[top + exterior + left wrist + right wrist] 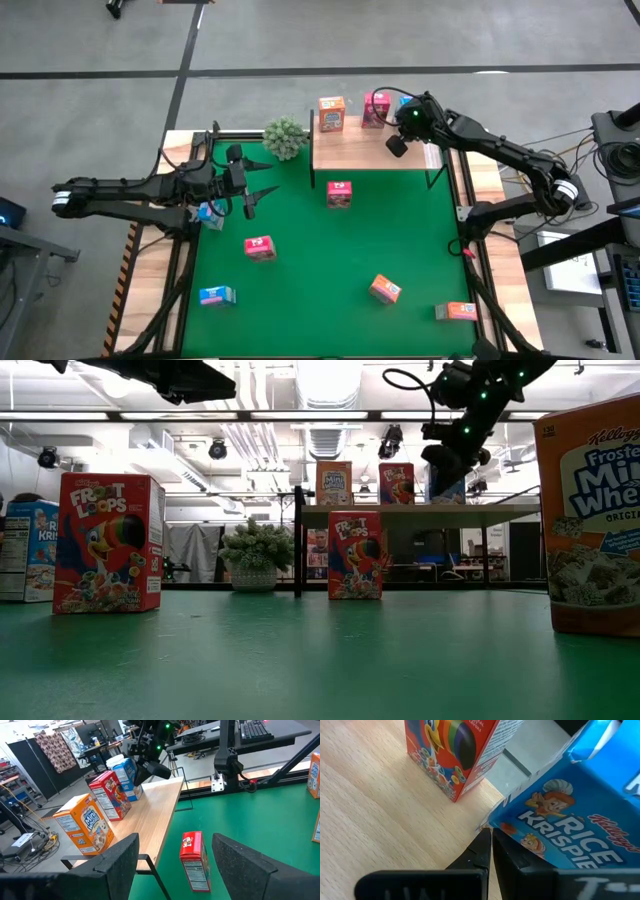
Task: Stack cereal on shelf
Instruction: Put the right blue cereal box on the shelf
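The wooden shelf (370, 150) stands at the table's far side. On it stand an orange box (331, 113), a red box (376, 108) and a blue box (126, 776). My right gripper (408, 120) is shut, its fingertips (487, 840) close against the blue box's printed front (570, 835). My left gripper (252, 196) is open and empty, above the table's left part, pointing toward a red box (339, 193) that stands on the green felt; that box also shows in the left wrist view (192, 860). My right gripper's shut fingers lie beside the blue box's lower corner (492, 822), coming from the shelf's near right side. The box stands upright on the shelf board. Whether a finger touches the box, I cannot tell.
On the felt lie a blue box (211, 212) under my left arm, two red boxes (259, 247), a blue box (216, 295) and two orange boxes (385, 289) (456, 311). A green plant (285, 137) stands left of the shelf.
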{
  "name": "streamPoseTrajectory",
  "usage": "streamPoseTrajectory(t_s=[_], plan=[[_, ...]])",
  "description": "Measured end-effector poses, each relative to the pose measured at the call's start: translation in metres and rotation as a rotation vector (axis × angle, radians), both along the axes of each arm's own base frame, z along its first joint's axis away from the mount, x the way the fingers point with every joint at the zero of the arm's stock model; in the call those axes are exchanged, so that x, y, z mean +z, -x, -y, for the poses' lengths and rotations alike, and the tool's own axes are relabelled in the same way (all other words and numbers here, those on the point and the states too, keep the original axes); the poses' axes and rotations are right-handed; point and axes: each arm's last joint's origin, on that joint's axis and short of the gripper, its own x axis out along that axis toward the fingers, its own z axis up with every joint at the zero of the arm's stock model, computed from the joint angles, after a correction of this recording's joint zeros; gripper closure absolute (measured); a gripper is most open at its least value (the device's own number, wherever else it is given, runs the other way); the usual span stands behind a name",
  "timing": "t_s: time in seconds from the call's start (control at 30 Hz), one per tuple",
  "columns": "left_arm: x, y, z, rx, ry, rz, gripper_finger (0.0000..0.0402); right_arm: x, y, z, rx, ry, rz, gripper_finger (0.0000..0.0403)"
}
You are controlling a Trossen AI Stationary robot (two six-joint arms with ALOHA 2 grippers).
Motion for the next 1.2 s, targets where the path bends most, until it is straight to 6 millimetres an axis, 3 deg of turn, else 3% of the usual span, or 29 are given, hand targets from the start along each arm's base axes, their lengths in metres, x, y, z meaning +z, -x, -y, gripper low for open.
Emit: streamPoseTrajectory(t_s=[1.2], plan=[[0.0,0.0,0.0,-0.001,-0.003,-0.001,0.0167,-0.0008,-0.0015,0.0086,-0.007,0.032,0.015,0.0394]])
